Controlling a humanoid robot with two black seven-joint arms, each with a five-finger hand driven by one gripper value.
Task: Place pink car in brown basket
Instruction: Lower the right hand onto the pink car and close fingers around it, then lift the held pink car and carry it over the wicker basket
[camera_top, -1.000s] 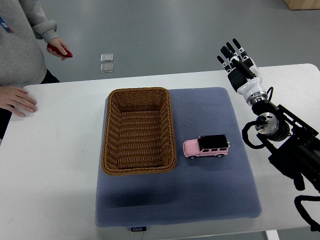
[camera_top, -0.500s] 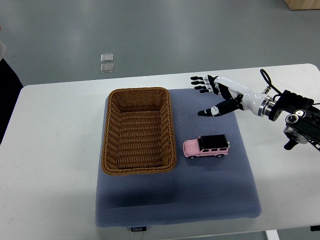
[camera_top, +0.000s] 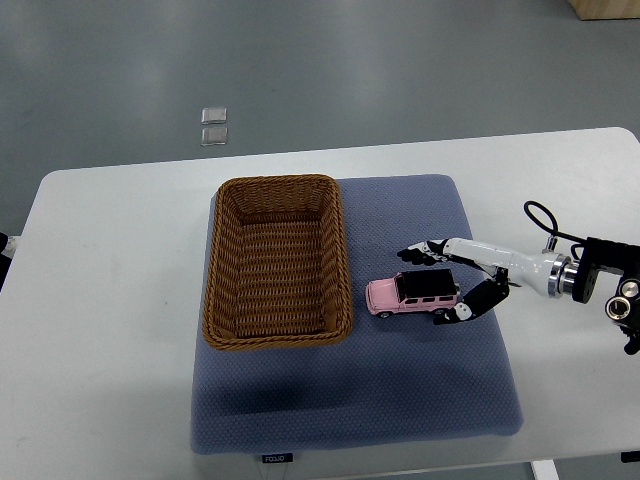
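Swung down from the far side to the pink car (camera_top: 413, 294); right robot hand (camera_top: 446, 285) spread around it, not yet gripping; sat on blue mat (camera_top: 420, 400), right of empty brown basket (camera_top: 213, 290); ready for grabbing.

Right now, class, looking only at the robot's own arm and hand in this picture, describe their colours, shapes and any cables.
Only the right hand shows: slim fingers in white segments with black joints and tips. A white tapered forearm leads to a silver metal wrist ring, then blocky black housing. A thin black cable loops above the wrist.
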